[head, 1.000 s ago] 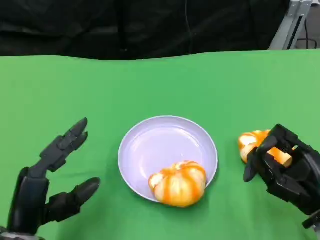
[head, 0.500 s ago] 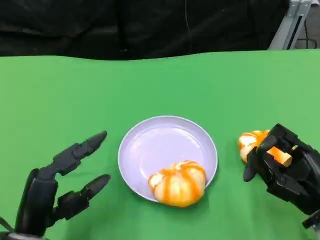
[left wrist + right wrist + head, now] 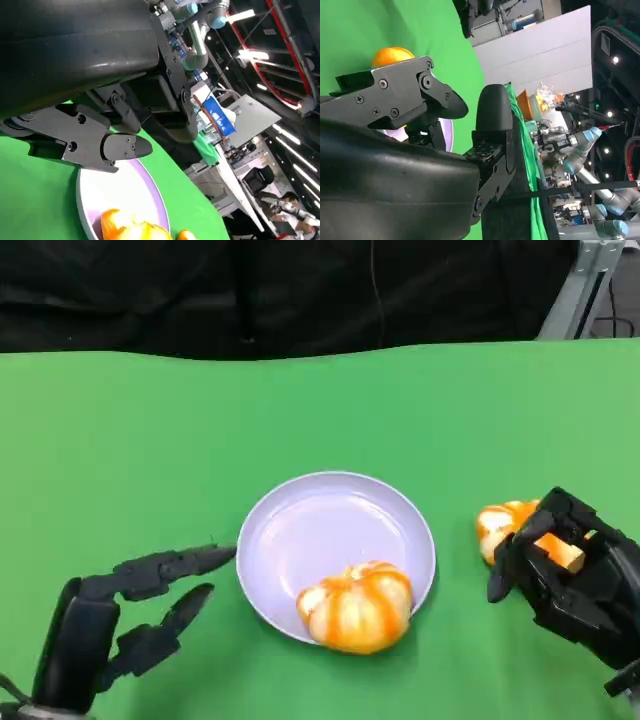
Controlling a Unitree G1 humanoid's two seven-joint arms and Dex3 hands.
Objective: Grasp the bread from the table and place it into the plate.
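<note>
A lavender plate (image 3: 300, 490) lies mid-table. One orange-glazed bread (image 3: 357, 606) sits in it, over its near right rim. A second bread (image 3: 503, 524) lies on the green cloth right of the plate, and my right hand (image 3: 572, 578) has its fingers curled above the bread's right part, with orange showing between them. My left hand (image 3: 125, 615) lies left of the plate, fingers apart and empty, one fingertip almost at the rim. The left wrist view shows fingers (image 3: 100, 145) over the plate (image 3: 92, 197) and bread (image 3: 127, 229). In the right wrist view, bread (image 3: 390, 54) peeks past the fingers (image 3: 395, 95).
Green cloth (image 3: 320, 410) covers the table to a black backdrop at the far edge. A metal frame (image 3: 585, 285) stands at the back right corner. Bare cloth lies beyond the plate and to its left.
My left hand's fingers have swung down and to the right, toward the plate's left rim. The right hand, both breads and the plate have not moved.
</note>
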